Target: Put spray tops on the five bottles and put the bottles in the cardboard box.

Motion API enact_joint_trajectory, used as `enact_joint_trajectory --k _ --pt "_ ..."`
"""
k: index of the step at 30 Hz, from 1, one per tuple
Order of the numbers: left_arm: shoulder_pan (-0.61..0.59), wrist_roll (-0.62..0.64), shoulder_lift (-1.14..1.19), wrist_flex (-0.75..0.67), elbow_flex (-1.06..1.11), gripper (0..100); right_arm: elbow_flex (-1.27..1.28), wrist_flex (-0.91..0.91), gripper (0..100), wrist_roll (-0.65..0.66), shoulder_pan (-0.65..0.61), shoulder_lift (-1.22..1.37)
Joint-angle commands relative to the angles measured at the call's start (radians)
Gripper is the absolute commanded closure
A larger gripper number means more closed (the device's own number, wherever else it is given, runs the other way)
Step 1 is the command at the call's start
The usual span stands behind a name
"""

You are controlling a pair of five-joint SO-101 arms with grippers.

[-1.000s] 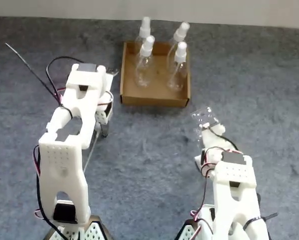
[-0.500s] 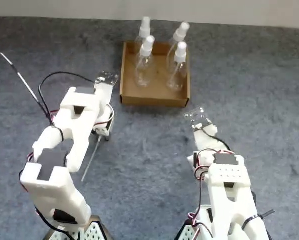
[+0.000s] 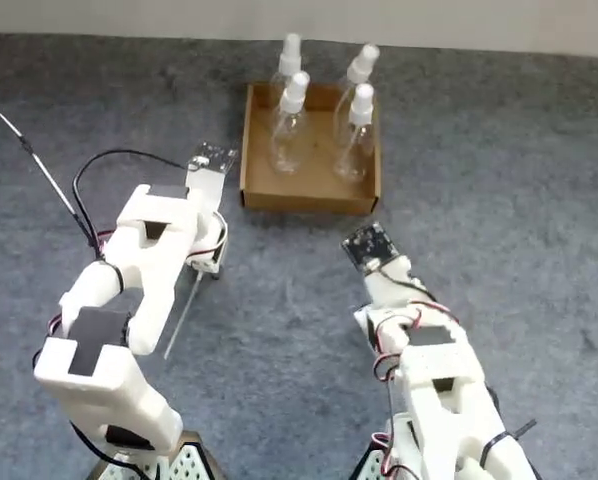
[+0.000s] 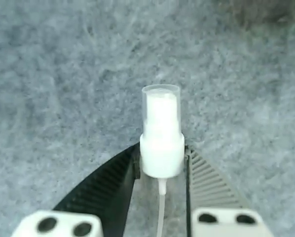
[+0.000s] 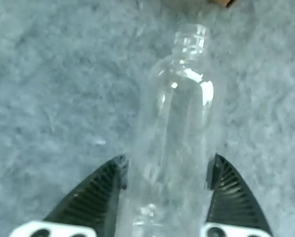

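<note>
In front of cardboard box point(image 3: 309, 200), above desk point(image 3: 499, 180): left gripper point(image 4: 161, 160) clenched on spray top point(image 4: 161, 140) collar, tube point(image 4: 160, 207) free, likely for insertion. Right gripper point(image 5: 167, 170) grasping uncapped bottle point(image 5: 179, 113) by body, neck exposed for capping. Four capped bottles point(image 3: 291, 125) boxed.

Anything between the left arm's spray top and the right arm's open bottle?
Nothing visible. The left gripper holds the spray top, and the right gripper holds the bottle, whose neck is uncapped. In the high view, bare carpet lies between the two arms.
</note>
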Motion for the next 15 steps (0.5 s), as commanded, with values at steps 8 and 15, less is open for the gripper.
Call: enact_joint_trajectory --k 8,15 --pt "0.004 0.008 -0.015 -0.077 0.018 93 0.12 -0.125 81.5 -0.005 -0.025 -0.007" --pt "0.004 0.008 -0.015 -0.077 0.018 93 0.12 -0.128 81.5 -0.005 -0.025 -0.007"
